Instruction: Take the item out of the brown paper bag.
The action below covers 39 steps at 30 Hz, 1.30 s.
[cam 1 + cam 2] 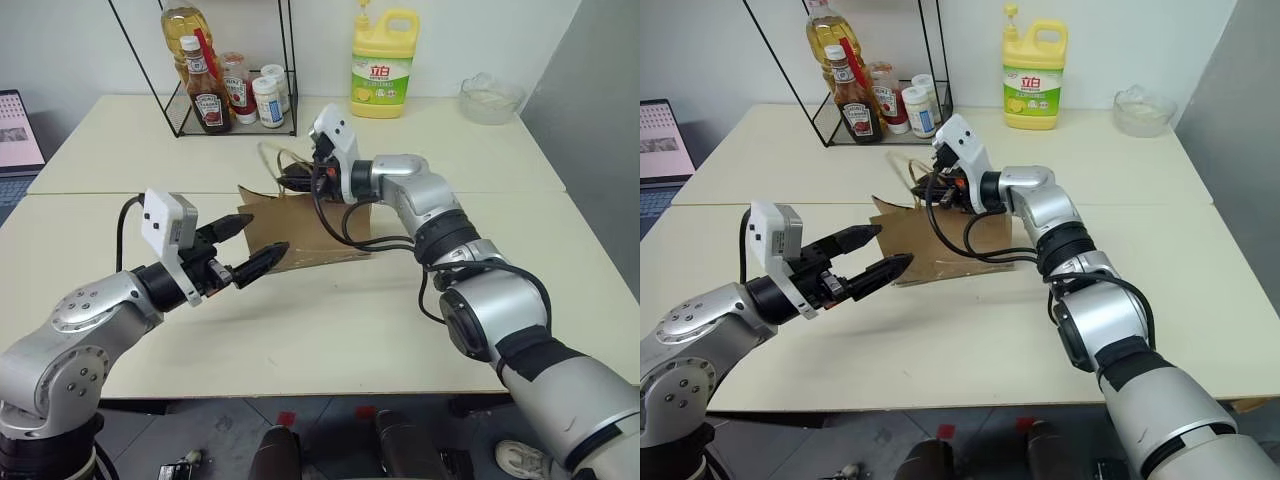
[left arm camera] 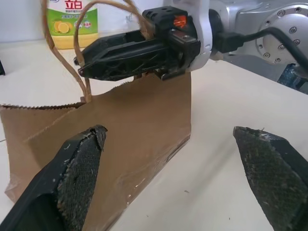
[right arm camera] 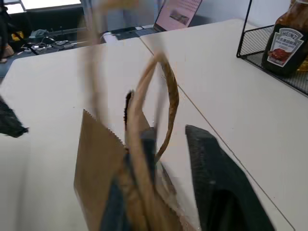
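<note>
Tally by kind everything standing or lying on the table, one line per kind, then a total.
Brown paper bag: 1
Wire rack: 1
Bottles and jars in the rack: 5
Yellow detergent jug: 1
Glass bowl: 1
Total: 9

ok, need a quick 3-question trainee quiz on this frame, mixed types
1. True or false: the left gripper is closed on the bag.
2. Where is the right gripper?
A. at the bag's top edge, by the handles
B. on the yellow jug
C. inside the wire rack
3. Fill in: the bag stands on the ____.

Key: 1 false, its fingers are spread and clear of the bag. 2 A. 3 table.
</note>
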{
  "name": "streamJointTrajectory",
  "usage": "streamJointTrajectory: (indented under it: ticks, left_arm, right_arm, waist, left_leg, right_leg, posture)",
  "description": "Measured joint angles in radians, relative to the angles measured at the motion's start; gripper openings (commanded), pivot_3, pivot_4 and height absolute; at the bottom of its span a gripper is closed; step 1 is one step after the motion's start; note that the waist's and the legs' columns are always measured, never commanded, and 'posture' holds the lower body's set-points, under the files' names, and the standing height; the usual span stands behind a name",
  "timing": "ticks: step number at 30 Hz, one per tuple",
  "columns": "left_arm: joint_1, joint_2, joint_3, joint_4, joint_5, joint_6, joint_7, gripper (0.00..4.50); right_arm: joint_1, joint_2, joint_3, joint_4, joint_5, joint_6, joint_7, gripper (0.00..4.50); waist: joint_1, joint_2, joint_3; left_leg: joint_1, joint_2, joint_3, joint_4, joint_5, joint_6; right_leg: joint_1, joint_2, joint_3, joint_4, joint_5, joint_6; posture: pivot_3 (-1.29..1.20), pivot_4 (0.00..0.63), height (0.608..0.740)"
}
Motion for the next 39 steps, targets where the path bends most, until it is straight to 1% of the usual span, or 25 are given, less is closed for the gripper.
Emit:
streamJointTrajectory:
  ticks: [3, 4, 5, 6, 8, 9, 13, 20, 23, 27, 29, 31, 32, 34, 35, 38, 39]
  left_arm:
    - [-0.012, 0.0, -0.013, 0.019, 0.005, -0.003, -0.013, 4.5]
    - [-0.017, 0.0, -0.015, 0.027, 0.009, -0.003, -0.018, 4.5]
    - [-0.023, 0.002, -0.017, 0.034, 0.013, -0.004, -0.026, 4.5]
    - [-0.032, 0.006, -0.022, 0.046, 0.018, -0.005, -0.037, 4.5]
    - [-0.053, 0.011, -0.029, 0.072, 0.027, -0.009, -0.054, 4.5]
    - [-0.071, 0.011, -0.039, 0.087, 0.037, -0.02, -0.066, 4.5]
    - [-0.134, 0.018, -0.067, 0.148, 0.066, -0.041, -0.11, 4.5]
    - [-0.231, 0.043, -0.103, 0.26, 0.115, -0.067, -0.206, 4.5]
    - [-0.284, 0.072, -0.106, 0.325, 0.13, -0.071, -0.248, 4.5]
    - [-0.375, 0.138, -0.11, 0.482, 0.204, -0.131, -0.323, 4.5]
    - [-0.451, 0.152, -0.143, 0.597, 0.262, -0.184, -0.374, 4.5]
    - [-0.539, 0.151, -0.182, 0.733, 0.333, -0.26, -0.416, 4.5]
    - [-0.575, 0.142, -0.2, 0.786, 0.364, -0.294, -0.428, 4.5]
    - [-0.699, 0.075, -0.256, 0.961, 0.461, -0.412, -0.424, 4.5]
    - [-0.776, 0.028, -0.288, 1.077, 0.522, -0.483, -0.402, 4.5]
    - [-0.922, -0.062, -0.354, 1.346, 0.662, -0.656, -0.357, 4.5]
    - [-0.953, -0.084, -0.368, 1.405, 0.693, -0.699, -0.352, 4.5]
  right_arm:
    - [0.041, -0.04, 0.003, -0.111, 0.009, 0.069, 0.051, 3.09]
    - [0.061, -0.06, 0.004, -0.162, 0.02, 0.101, 0.07, 3.14]
    - [0.074, -0.079, 0.009, -0.203, 0.028, 0.128, 0.083, 3.56]
    - [0.096, -0.105, 0.017, -0.262, 0.035, 0.163, 0.098, 3.66]
    - [0.117, -0.141, 0.019, -0.339, 0.039, 0.206, 0.108, 4.34]
    - [0.132, -0.164, 0.021, -0.391, 0.042, 0.228, 0.115, 4.48]
    - [0.171, -0.209, 0.022, -0.516, 0.052, 0.291, 0.115, 4.48]
    - [0.228, -0.265, 0.017, -0.672, 0.082, 0.395, 0.052, 4.48]
    - [0.273, -0.312, -0.021, -0.778, 0.127, 0.463, 0.026, 4.48]
    - [0.407, -0.406, -0.089, -0.974, 0.181, 0.548, -0.02, 4.48]
    - [0.53, -0.437, -0.124, -1.113, 0.199, 0.592, -0.066, 4.48]
    - [0.667, -0.431, -0.146, -1.234, 0.22, 0.641, -0.128, 4.48]
    - [0.713, -0.424, -0.149, -1.273, 0.23, 0.66, -0.153, 4.48]
    - [0.819, -0.398, -0.167, -1.381, 0.236, 0.679, -0.218, 4.48]
    - [0.872, -0.376, -0.173, -1.443, 0.243, 0.682, -0.252, 4.48]
    - [0.97, -0.345, -0.17, -1.58, 0.274, 0.691, -0.323, 4.48]
    - [0.997, -0.343, -0.169, -1.61, 0.275, 0.691, -0.34, 4.48]
  waist:
    - [0.004, 0.0, 0.0]
    - [0.006, 0.0, 0.0]
    - [0.007, 0.0, 0.0]
    - [0.01, 0.0, 0.0]
    - [0.016, 0.0, 0.0]
    - [0.017, 0.0, 0.0]
    - [0.018, 0.0, 0.0]
    - [0.018, 0.0, 0.0]
    - [0.02, 0.0, 0.0]
    - [0.026, 0.0, 0.0]
    - [0.032, 0.0, 0.0]
    - [0.035, 0.0, 0.0]
    - [0.036, 0.001, 0.001]
    - [0.044, 0.001, 0.001]
    - [0.05, 0.001, 0.001]
    - [0.051, 0.001, 0.001]
    - [0.051, 0.001, 0.0]
  left_leg:
    - [0.0, 0.0, 0.0, 0.0, 0.0, 0.0]
    - [0.0, 0.0, -0.001, 0.0, 0.0, 0.0]
    - [0.0, 0.0, -0.001, 0.0, 0.0, 0.0]
    - [0.0, 0.0, -0.001, 0.0, 0.0, 0.0]
    - [0.0, 0.0, -0.001, 0.0, 0.0, 0.0]
    - [0.0, 0.0, -0.001, 0.0, 0.0, 0.0]
    - [0.0, 0.0, -0.001, 0.0, 0.0, 0.0]
    - [-0.001, 0.0, -0.002, 0.0, 0.0, 0.0]
    - [-0.002, 0.0, -0.004, 0.0, 0.0, 0.0]
    - [-0.004, 0.0, -0.007, 0.0, 0.0, 0.0]
    - [-0.004, 0.0, -0.01, 0.0, 0.0, 0.0]
    - [-0.005, 0.0, -0.013, 0.0, 0.0, 0.0]
    - [-0.005, 0.0, -0.013, 0.0, 0.0, 0.0]
    - [-0.005, 0.0, -0.014, 0.0, 0.001, 0.0]
    - [-0.005, 0.0, -0.016, 0.0, 0.001, 0.0]
    - [-0.006, -0.001, -0.016, 0.0, 0.001, 0.0]
    - [-0.006, -0.001, -0.016, 0.0, 0.001, 0.0]
  right_leg:
    - [0.0, 0.0, 0.0, 0.0, 0.0, 0.0]
    - [0.0, 0.0, -0.001, 0.0, 0.0, 0.0]
    - [0.0, 0.0, -0.001, 0.0, 0.0, 0.0]
    - [0.0, 0.0, -0.001, 0.0, 0.0, 0.0]
    - [0.0, 0.0, -0.001, 0.0, 0.0, 0.0]
    - [0.0, 0.0, -0.001, 0.0, 0.0, 0.0]
    - [0.0, 0.0, -0.001, 0.0, 0.0, 0.0]
    - [0.0, 0.0, -0.001, -0.001, 0.0, 0.0]
    - [0.0, 0.0, -0.003, -0.001, 0.0, 0.0]
    - [0.0, 0.0, -0.006, -0.002, 0.0, 0.0]
    - [0.001, 0.0, -0.01, -0.003, -0.001, -0.001]
    - [0.001, 0.0, -0.013, -0.003, -0.001, -0.002]
    - [0.001, 0.0, -0.013, -0.002, -0.001, -0.002]
    - [0.002, 0.001, -0.015, -0.001, -0.001, -0.002]
    - [0.002, 0.001, -0.016, -0.002, -0.001, -0.002]
    - [0.002, 0.0, -0.016, -0.003, -0.001, -0.002]
    - [0.002, 0.0, -0.016, -0.004, -0.001, -0.002]
  posture:
    - [0.0, 0.15, 0.74]
    - [0.0, 0.15, 0.74]
    - [0.0, 0.15, 0.74]
    - [0.0, 0.15, 0.74]
    - [0.0, 0.15, 0.74]
    - [0.0, 0.15, 0.74]
    - [0.0, 0.15, 0.74]
    - [0.0, 0.15, 0.74]
    - [0.0, 0.15, 0.74]
    - [0.0, 0.15, 0.74]
    - [0.0, 0.15, 0.74]
    - [0.0, 0.15, 0.74]
    - [0.0, 0.15, 0.74]
    - [0.0, 0.15, 0.74]
    - [0.0, 0.15, 0.74]
    - [0.0, 0.15, 0.74]
    - [0.0, 0.15, 0.74]
